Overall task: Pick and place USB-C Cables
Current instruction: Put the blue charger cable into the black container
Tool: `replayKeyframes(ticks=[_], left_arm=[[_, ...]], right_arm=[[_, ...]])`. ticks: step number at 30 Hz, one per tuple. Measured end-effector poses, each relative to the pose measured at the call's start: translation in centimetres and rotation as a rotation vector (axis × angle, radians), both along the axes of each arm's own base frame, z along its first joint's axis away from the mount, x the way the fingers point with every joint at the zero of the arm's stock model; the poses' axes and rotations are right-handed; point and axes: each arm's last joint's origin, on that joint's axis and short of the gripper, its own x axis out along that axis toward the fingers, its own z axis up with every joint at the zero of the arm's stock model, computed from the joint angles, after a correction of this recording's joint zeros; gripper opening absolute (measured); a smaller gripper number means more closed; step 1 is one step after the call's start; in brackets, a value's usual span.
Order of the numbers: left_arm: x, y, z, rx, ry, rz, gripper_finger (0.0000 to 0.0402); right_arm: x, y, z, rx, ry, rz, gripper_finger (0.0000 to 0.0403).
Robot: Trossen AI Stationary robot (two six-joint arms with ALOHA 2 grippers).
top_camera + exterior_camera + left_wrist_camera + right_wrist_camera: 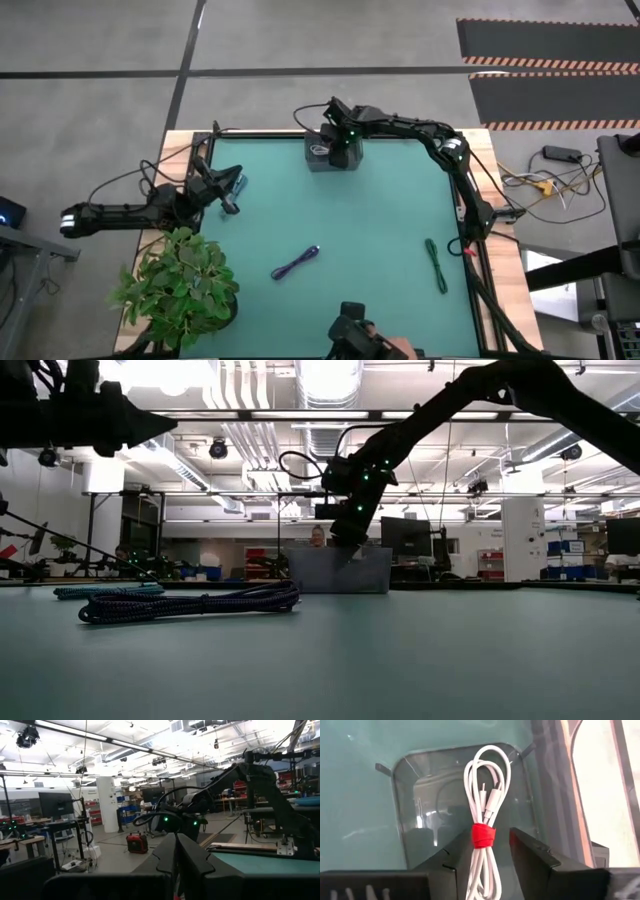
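white cable (483, 815): its lower end is cut by the edge between my right fingers (535, 855) | tray (318, 160): my right arm covers most of it from above | blue cable (105, 591): half hidden behind the purple one (190, 603)

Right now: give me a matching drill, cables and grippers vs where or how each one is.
Column 1:
1. white cable with red tie
2. purple cable
3. green cable
4. left gripper

Column 2:
A. table's right side
B. shut, at the table's left edge
C. between the right gripper's parted fingers, above the grey tray
D. mid-table, toward the near edge

Pairs: 1-C, 2-D, 3-A, 4-B
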Motion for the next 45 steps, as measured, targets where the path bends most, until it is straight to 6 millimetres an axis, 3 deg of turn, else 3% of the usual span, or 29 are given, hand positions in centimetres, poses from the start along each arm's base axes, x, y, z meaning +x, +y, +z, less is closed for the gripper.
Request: replayKeyframes(ticks=[5,10,16,20,24,30,35,41,45], left_arm=[[0.0,0.0,0.0,-0.021,-0.014,-0.006,0.0000],[0.0,0.1,-0.1,-0.094,-0.051,0.026,0.0000],[0.0,0.7,-1.0,-0.294,-0.102,0.215,0.0000],[0.3,0.7,-1.7,-0.407,-0.138,0.216,0.0000],[0.7,0.7,-2.3,-0.548,-0.183,0.166,0.0000],[1.3,0.6,-3.0,-0.747,-0.044,0.167,0.0000],[1.3,0.4,-2.4,-0.924,0.127,0.176,0.0000],[0.3,0.2,-1.3,-1.064,0.405,0.404,0.0000],[0.7,0.1,-1.3,-1.103,0.543,0.454,0.0000]], right_arm=[[-0.5,0.4,1.8,0.006,-0.013,-0.054,0.0126],[-1.4,2.2,6.1,0.043,-0.067,-0.144,0.0116],[-3.1,6.2,10.8,0.069,-0.133,-0.165,0.0101],[-4.3,9.7,12.3,0.095,-0.215,-0.142,0.0091],[-5.6,13.0,12.0,0.100,-0.307,-0.113,0.0081],[-7.3,16.5,9.9,0.090,-0.437,-0.059,0.0070],[-8.5,17.4,8.6,0.107,-0.541,-0.084,0.0068],[-10.1,18.2,7.4,0.162,-0.536,-0.131,0.0075],[-10.7,18.7,6.3,0.175,-0.505,-0.132,0.0073]])
